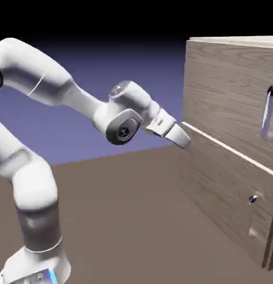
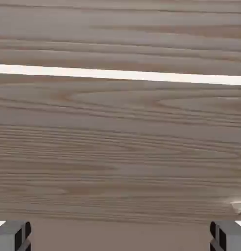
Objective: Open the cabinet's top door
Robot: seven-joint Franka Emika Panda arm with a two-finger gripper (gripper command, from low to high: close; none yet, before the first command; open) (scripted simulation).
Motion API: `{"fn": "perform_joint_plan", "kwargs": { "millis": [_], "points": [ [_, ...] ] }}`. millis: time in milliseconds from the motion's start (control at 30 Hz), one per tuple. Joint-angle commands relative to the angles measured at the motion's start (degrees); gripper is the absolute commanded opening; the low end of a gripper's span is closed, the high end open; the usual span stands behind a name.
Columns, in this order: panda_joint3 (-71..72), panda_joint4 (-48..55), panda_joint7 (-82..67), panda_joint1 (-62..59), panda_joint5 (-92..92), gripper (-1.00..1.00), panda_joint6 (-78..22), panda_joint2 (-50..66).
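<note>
White two-finger gripper [image 2: 120,236]: jaws spread, unloaded; spacing suited later grasp of slim silver bar handle [image 1: 267,112].

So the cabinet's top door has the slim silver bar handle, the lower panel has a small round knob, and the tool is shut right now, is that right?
Not quite: the tool is open, its two fingertips wide apart in the hand view. The top door does have the slim bar handle, and the lower panel the small round knob.
</note>
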Motion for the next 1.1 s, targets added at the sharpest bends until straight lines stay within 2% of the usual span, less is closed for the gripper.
{"fn": "perform_joint_plan", "kwargs": {
  "millis": [0, 1067],
  "points": [
    [-1.14, 0.68, -1.04, 1.01, -2.5, 1.0, 0.02, -0.4],
    [-37.47, 22.48, -34.42, 33.22, -82.23, 1.0, 0.48, -13.02]
  ]
}}
